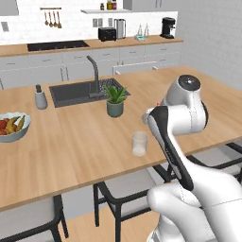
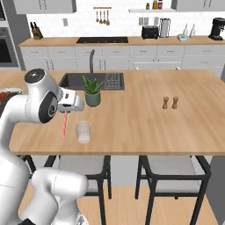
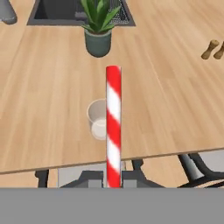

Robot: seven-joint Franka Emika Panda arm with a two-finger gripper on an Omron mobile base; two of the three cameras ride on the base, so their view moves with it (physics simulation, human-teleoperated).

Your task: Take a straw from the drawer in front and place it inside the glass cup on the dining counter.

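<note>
Gripper (image 2: pixel 67 113)-held straw (image 3: pixel 113 127) (red-and-white striped), straight.

The small clear glass tumbler (image 1: pixel 139 143) stands upright near the front edge of the light-brown wood-plank surface (image 1: pixel 71 142). A green potted plant in a grey pot (image 1: pixel 115 100) stands behind it, apart.

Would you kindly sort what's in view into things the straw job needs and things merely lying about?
Needed: straw, held in the tool; glass cup; dining counter.

Lying about: potted plant; fruit bowl; two shakers; sink; chairs.
</note>
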